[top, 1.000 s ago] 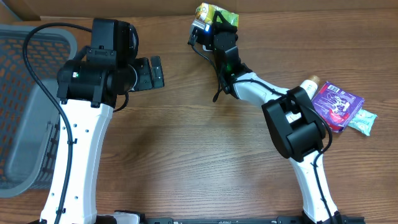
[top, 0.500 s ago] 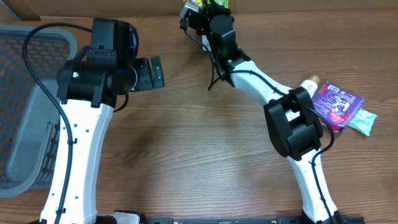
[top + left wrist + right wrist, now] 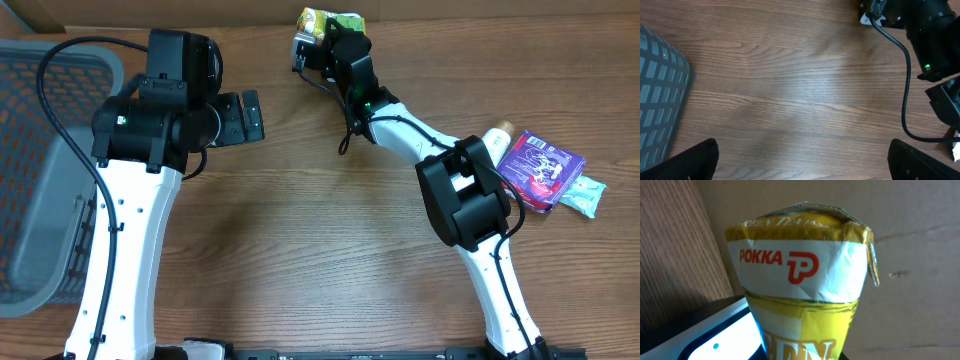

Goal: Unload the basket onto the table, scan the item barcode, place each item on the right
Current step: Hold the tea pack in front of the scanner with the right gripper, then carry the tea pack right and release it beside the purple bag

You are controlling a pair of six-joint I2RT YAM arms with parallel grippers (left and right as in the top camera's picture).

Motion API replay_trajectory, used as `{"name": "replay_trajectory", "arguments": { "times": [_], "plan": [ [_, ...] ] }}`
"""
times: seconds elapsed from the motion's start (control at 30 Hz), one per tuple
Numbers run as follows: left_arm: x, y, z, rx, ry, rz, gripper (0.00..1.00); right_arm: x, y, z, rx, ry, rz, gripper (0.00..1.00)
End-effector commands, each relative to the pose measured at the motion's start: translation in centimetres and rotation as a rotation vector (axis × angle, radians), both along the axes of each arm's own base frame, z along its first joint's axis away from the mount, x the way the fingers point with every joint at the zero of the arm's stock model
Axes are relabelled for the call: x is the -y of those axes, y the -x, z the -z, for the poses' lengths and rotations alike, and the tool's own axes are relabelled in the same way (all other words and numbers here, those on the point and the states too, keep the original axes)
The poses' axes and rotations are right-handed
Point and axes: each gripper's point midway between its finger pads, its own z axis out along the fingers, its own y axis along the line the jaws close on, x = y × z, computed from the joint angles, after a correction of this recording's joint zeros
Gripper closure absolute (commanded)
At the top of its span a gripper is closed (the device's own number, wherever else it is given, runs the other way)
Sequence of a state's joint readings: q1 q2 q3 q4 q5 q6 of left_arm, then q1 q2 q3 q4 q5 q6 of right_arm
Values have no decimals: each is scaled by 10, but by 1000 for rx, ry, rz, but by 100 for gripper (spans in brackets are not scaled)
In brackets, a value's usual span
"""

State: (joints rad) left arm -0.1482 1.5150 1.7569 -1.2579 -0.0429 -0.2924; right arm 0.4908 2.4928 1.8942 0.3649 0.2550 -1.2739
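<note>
- Since a second ago, the right gripper has swung leftward along the far edge of the table, carrying the carton with it; half a second ago the carton sat slightly farther left and nearer the frame's top edge. The left arm has not shifted.
- Right gripper: jaws drawn narrow and clamped on the carton's lower body. In the wrist view the carton fills the frame, with its folded top pointing toward the top of the frame and the red "POKKA" print facing the lens.
- Location of the task's thing: held above the far table edge, close against the cardboard wall. In the overhead view its long axis runs roughly along that edge, yellow end to the left.
- Left gripper: jaws spread wide and holding nothing, its fingers above bare wood. The carton lies to its right and farther back, well apart, so the right arm is plainly the nearer.
- Barcode: not visible in any view. A white, blue-lit part sits just beside the carton; what it is cannot be told.
- Judgement: the coming move depends on rotating the carton about its long axis until the coded face is exposed.
- Bystanders: grey basket at the left, purple packet at the right.
</note>
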Motion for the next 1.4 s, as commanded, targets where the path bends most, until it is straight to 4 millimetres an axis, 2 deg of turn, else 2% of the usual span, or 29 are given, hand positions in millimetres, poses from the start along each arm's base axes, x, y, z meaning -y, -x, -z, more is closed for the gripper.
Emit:
{"name": "replay_trajectory", "arguments": {
  "times": [0.0, 0.5, 0.83, 1.0, 1.17, 1.37],
  "plan": [
    [-3, -3, -5, 16, -5, -16, 0, -4, -3, -37, 71, -23, -24, 96],
    [-3, -3, -5, 16, -5, -16, 0, -14, 4, -20, 5, 2, -75, 96],
    [-3, -3, -5, 16, -5, -16, 0, -19, 6, -20, 3, -3, -88, 96],
    [-3, -3, -5, 16, -5, -16, 0, -32, 12, -23, 11, -9, -113, 96],
    [-3, -3, -5, 16, -5, -16, 1, -35, 18, -47, 11, -82, -107, 96],
    [-3, -3, -5, 16, -5, -16, 0, -17, 31, -105, -20, -191, -31, 96]
  ]
}}
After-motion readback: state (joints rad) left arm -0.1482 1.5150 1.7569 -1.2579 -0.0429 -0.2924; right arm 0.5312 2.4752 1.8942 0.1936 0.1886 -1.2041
